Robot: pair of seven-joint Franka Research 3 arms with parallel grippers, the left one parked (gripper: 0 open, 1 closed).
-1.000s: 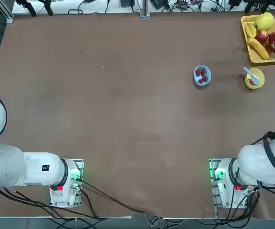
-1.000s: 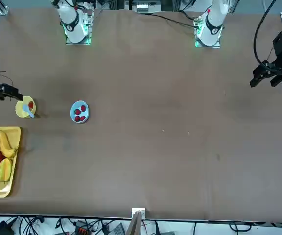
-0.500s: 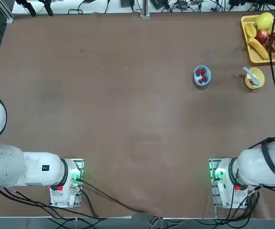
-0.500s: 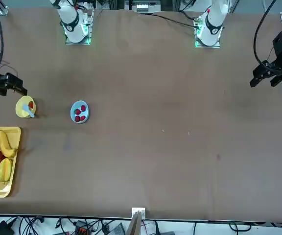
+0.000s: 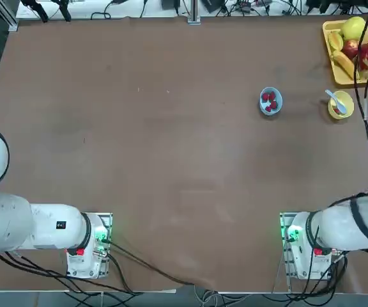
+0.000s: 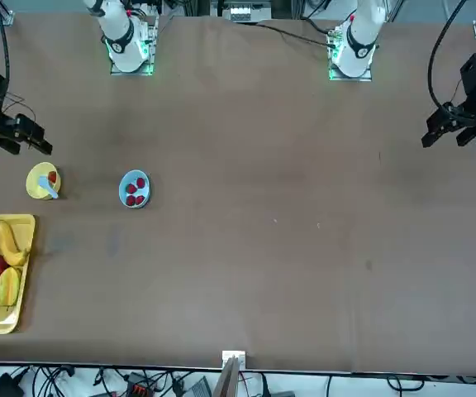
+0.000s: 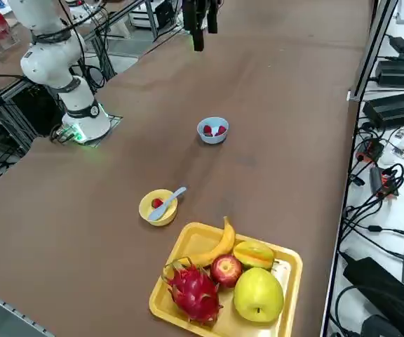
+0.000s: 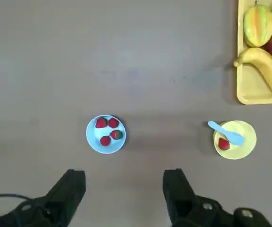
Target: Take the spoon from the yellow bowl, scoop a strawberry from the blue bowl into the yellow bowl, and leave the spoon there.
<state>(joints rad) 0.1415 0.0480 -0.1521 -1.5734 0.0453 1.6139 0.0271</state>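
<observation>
**R tool high and clear, spoon not yet picked**

R tool (image 8: 124,196) hangs above the surface (image 5: 171,128) w/ fingers (image 8: 70,191) spread wide, nothing between them. From the wrist cam I see both bowls on the surface beyond the fingertips, neither touched. In front cam the tool (image 6: 25,136) sits near the yellow bowl (image 6: 43,181), on the robot's side of it and apart from it.

Spoon (image 8: 225,132) lies in the yellow bowl, scoop end inside, handle poking out over the rim on the blue bowl's side. One strawberry (image 8: 224,144) is in there beside it.

Blue bowl (image 8: 106,134) stands well apart from the yellow one, holding four strawberries (image 8: 107,132).

Yellow tray (image 7: 188,246) w/ banana (image 7: 212,247), apple, dragon fruit etc. sits just beside the yellow bowl, near the surface corner.
</observation>
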